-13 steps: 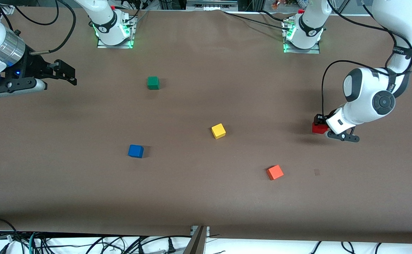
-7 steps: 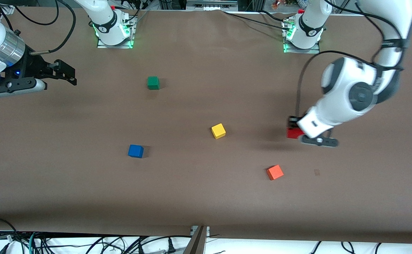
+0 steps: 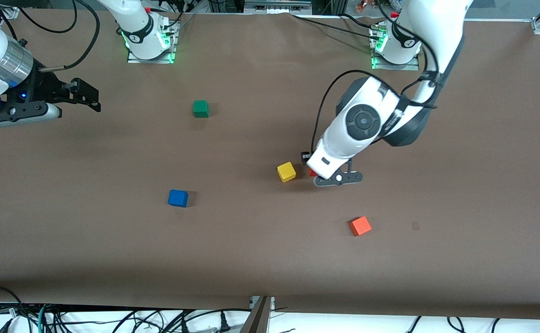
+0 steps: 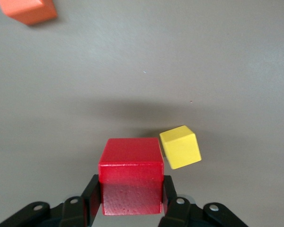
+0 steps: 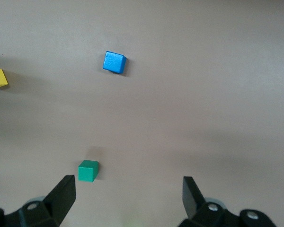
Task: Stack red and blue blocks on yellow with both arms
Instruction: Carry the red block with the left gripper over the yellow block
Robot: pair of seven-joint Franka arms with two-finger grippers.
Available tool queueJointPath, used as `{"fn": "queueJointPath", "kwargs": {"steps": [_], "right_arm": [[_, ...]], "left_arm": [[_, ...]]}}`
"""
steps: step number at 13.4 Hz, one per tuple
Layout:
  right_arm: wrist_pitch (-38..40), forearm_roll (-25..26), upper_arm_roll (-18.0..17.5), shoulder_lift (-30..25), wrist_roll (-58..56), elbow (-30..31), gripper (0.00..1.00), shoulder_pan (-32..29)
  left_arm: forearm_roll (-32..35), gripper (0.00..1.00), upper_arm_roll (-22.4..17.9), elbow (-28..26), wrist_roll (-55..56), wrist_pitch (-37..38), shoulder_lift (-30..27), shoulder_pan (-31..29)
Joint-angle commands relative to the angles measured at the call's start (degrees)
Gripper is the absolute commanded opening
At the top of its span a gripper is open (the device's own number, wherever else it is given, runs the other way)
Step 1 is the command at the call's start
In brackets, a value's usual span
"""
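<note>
Mid-bench, over the bare surface just beside the yellow cube:
- Red cube [image 4: 131, 175]: clamped between the two black fingers [image 4: 91, 198] of the left tool [image 4: 131, 201], held up off the bench. Top face level, edges square to the fingers. In the front view only a sliver of red [image 3: 312, 172] shows under the wrist.
- Yellow cube [image 3: 286, 171]: resting on the bench, alone, nothing on it. From the left wrist view [image 4: 180, 146] it sits just beside the held red cube, turned slightly askew to it; not under it.
- Left tool, front view [image 3: 314, 170]: closed on the red cube, over the bench just to the left arm's side of the yellow cube. Arm reaches in from its base at the top of the view.
- Blue cube [image 3: 178, 198]: flat on the bench, toward the right arm's end, a little nearer the front camera than the yellow cube, well apart from it. Also seen from the right wrist [image 5: 114, 62].
- Right tool [image 3: 78, 95]: fingers [image 5: 62, 196] spread wide, nothing between them; waits at the right arm's end of the bench, off the surface.
- Green cube [image 3: 200, 108]: on the bench, farther from the front camera than the yellow and blue cubes.
- Orange-red cube [image 3: 360, 226]: on the bench, nearer the front camera than the yellow cube, toward the left arm's end.
- Bench [image 3: 251, 259]: brown matte cover.
</note>
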State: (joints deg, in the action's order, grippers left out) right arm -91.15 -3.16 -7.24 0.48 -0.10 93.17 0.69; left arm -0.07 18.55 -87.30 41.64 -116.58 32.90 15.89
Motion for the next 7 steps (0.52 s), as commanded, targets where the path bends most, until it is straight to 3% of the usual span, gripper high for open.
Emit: {"fn": "queueJointPath", "kwargs": {"steps": [1,7], "right_arm": [[0.53,-0.35,0.12,-0.04,0.02,-0.62,1.0,-0.17],[0.62,-0.35,0.04,-0.04,0.02,-0.62,1.0,-0.17]], "left_arm": [[1.3,0.06,-0.97,6.17,5.2,0.65,4.97,3.44],[1.65,0.05,-1.85,6.35,8.11,-4.35,8.84,8.62]]}}
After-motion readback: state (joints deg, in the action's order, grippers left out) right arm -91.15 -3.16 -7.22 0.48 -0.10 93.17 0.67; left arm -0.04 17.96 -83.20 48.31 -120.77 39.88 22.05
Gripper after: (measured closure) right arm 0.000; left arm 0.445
